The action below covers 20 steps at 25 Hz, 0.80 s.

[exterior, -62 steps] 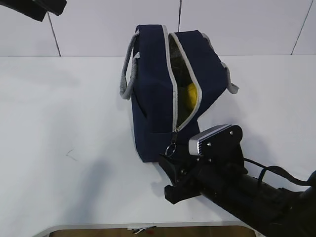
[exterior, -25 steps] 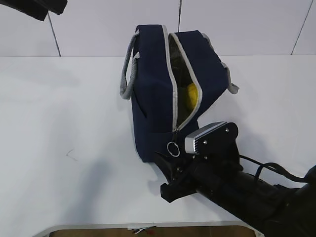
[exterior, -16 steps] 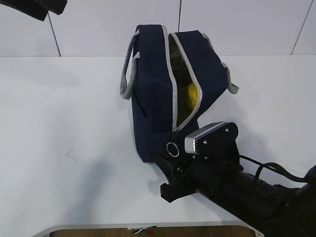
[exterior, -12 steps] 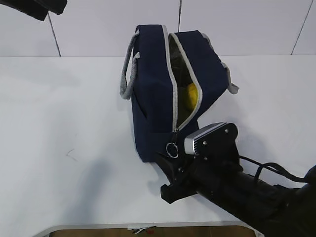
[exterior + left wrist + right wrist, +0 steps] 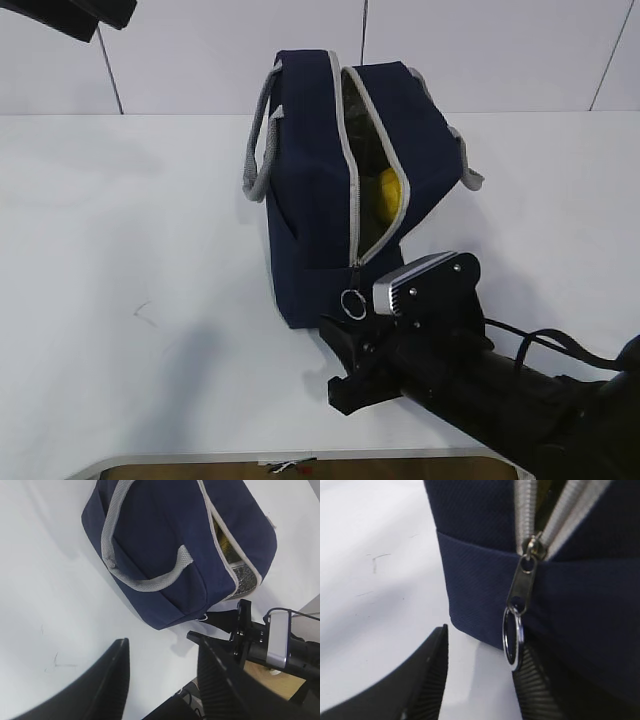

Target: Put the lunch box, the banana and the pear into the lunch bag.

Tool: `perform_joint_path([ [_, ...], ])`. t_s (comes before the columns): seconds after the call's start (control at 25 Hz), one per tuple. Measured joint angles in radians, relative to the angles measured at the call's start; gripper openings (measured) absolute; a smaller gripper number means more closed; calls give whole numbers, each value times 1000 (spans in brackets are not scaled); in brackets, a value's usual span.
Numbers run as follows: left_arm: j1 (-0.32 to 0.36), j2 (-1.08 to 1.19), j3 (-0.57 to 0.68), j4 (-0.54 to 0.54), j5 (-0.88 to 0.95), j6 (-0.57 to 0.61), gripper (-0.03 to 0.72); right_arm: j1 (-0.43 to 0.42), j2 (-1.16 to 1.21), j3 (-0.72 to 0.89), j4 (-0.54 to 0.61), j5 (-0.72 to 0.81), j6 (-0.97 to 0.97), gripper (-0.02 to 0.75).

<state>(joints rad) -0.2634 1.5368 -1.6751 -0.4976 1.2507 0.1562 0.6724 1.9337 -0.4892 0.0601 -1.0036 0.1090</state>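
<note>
The navy lunch bag [image 5: 315, 190] stands on the white table with its grey zipper open down the near end. Something yellow [image 5: 388, 195] shows in the gap; I cannot tell which fruit. The lunch box is not visible. The ring zipper pull [image 5: 352, 303] hangs at the zipper's lower end. My right gripper [image 5: 335, 335] is open at the bag's near bottom corner. In the right wrist view the ring [image 5: 513, 639] hangs just inside the right finger [image 5: 540, 690], ungripped. My left gripper [image 5: 160, 650] is open and empty, high above the bag [image 5: 165, 555].
The left arm [image 5: 70, 15] hangs at the top left of the exterior view. The table's front edge [image 5: 290, 458] runs just below the right arm. Grey handles [image 5: 258, 150] stick out on both sides of the bag. Bare white table lies left of the bag.
My right gripper has stayed at the bag's near corner. The ring pull now hangs in plain view. The bag and left arm have not moved.
</note>
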Motion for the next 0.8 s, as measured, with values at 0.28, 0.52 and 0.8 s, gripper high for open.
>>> perform_joint_path([
  [0.28, 0, 0, 0, -5, 0, 0, 339, 0, 0, 0, 30, 0, 0, 347],
  [0.52, 0, 0, 0, -5, 0, 0, 339, 0, 0, 0, 30, 0, 0, 328],
  [0.8, 0, 0, 0, -5, 0, 0, 339, 0, 0, 0, 30, 0, 0, 297],
])
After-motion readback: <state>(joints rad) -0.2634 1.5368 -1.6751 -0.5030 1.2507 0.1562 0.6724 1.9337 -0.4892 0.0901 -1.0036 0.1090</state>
